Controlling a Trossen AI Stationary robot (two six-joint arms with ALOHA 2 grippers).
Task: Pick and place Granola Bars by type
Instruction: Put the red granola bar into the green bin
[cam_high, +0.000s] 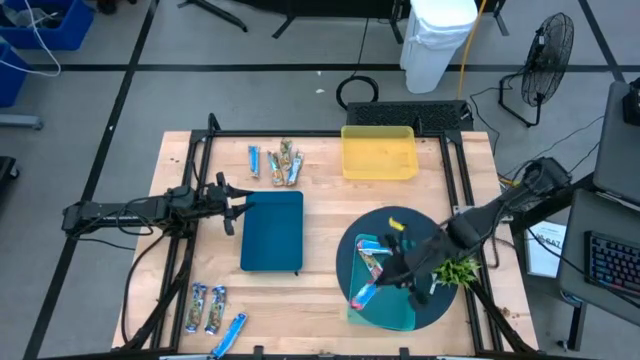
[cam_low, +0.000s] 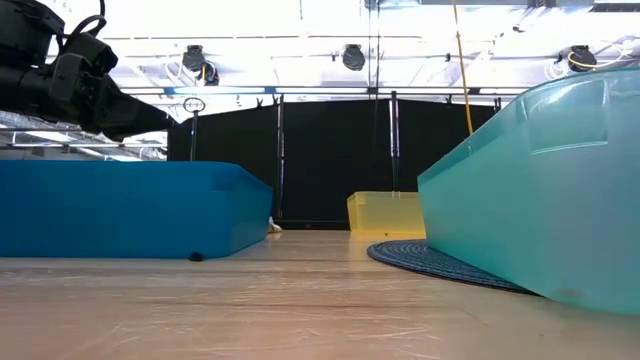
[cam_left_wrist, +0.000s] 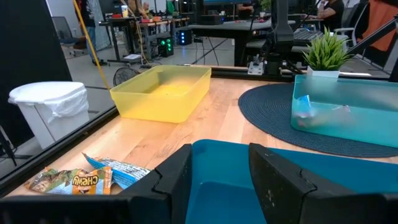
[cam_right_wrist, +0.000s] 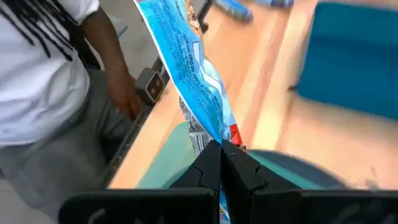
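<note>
Wrapped granola bars lie in three groups on the table: a mixed cluster (cam_high: 275, 160) at the far side, two mottled ones (cam_high: 205, 305) and a blue one (cam_high: 228, 335) at the near-left. More bars (cam_high: 370, 255) lie in the teal tray (cam_high: 400, 315). My right gripper (cam_high: 385, 280) is above that tray's near-left part, shut on a blue bar (cam_right_wrist: 186, 68). My left gripper (cam_left_wrist: 217, 177) is open and empty at the left edge of the dark blue tray (cam_high: 272, 232); it also shows in the low view (cam_low: 100, 95). My right gripper pinches the blue-wrapped bar at one end of its wrapper (cam_right_wrist: 214, 134), between the tips of the two fingers (cam_right_wrist: 208, 168). The bar runs straight on beyond the fingertips, in line with them, and shows lifted over the teal tray's near-left edge (cam_high: 362, 296).
A yellow tray (cam_high: 379, 152) stands at the table's far side. The teal tray sits on a round dark mat (cam_high: 345, 250), with a small green plant (cam_high: 457, 270) beside it. A person in a white shirt (cam_right_wrist: 43, 81) stands at the table's near edge.
</note>
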